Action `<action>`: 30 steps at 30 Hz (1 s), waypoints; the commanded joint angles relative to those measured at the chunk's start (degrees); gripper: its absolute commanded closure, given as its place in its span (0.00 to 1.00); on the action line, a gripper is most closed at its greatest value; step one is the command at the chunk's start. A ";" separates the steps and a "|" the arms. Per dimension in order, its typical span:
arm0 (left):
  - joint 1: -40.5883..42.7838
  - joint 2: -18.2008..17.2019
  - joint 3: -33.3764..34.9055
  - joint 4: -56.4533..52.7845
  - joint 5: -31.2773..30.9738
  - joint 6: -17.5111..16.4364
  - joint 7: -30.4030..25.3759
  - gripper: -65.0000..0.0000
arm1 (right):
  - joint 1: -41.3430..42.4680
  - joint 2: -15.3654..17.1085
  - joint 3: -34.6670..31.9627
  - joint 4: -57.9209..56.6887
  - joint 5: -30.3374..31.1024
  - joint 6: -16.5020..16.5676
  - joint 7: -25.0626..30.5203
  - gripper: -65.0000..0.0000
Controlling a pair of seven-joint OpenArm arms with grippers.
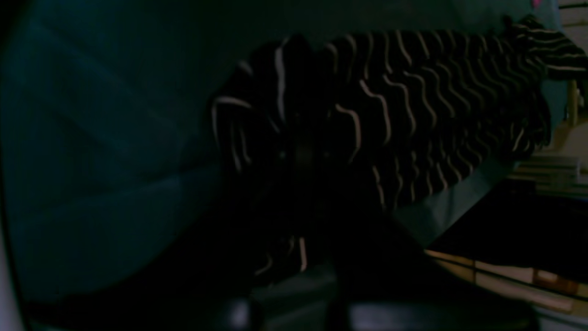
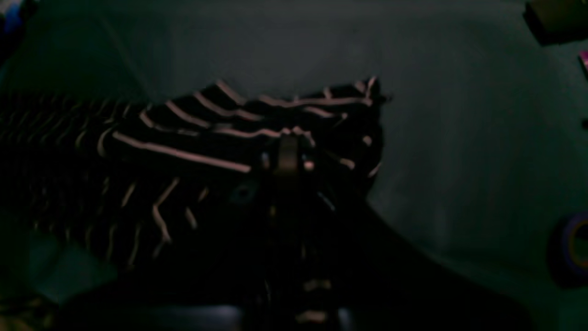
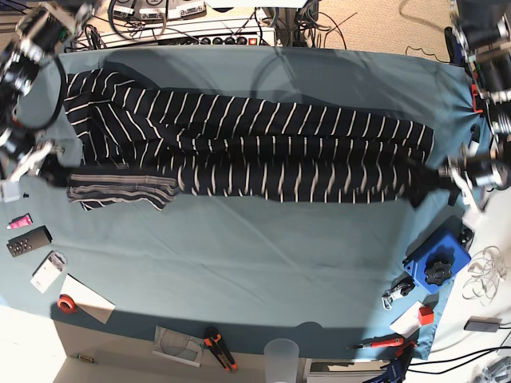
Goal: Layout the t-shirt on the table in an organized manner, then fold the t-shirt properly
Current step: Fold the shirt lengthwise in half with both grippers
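Observation:
The t-shirt (image 3: 255, 148), dark with thin white stripes, lies stretched in a long band across the far half of the table (image 3: 263, 263). One sleeve is folded back at the left (image 3: 120, 190). My right gripper (image 3: 49, 171) is shut on the shirt's left end, where cloth bunches around the fingers in the right wrist view (image 2: 287, 156). My left gripper (image 3: 441, 177) is shut on the shirt's right end. In the left wrist view the gripper (image 1: 303, 156) is dark, and the striped cloth (image 1: 413, 115) gathers into it near the table's edge.
A blue box with a black knob (image 3: 437, 259) stands at the right edge. A clear cup (image 3: 281, 353) and orange-handled cutters (image 3: 217, 347) are at the front edge. A remote (image 3: 29, 240) and a red tape roll (image 3: 66, 303) lie at the left. Cables and a power strip (image 3: 223, 36) run along the back.

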 commanded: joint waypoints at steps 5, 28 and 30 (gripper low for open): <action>-1.14 -1.42 -0.33 0.92 -1.95 -0.24 -0.23 1.00 | -5.09 1.31 4.07 6.95 1.18 0.39 1.28 1.00; 1.42 -1.27 -0.33 0.92 -1.92 -2.19 -0.23 0.47 | -11.19 1.03 5.53 6.91 -4.85 0.42 1.28 0.79; 1.42 -1.27 -0.33 0.92 -1.07 -2.97 -0.23 0.47 | -11.19 1.01 5.53 6.91 -4.85 0.42 1.28 0.79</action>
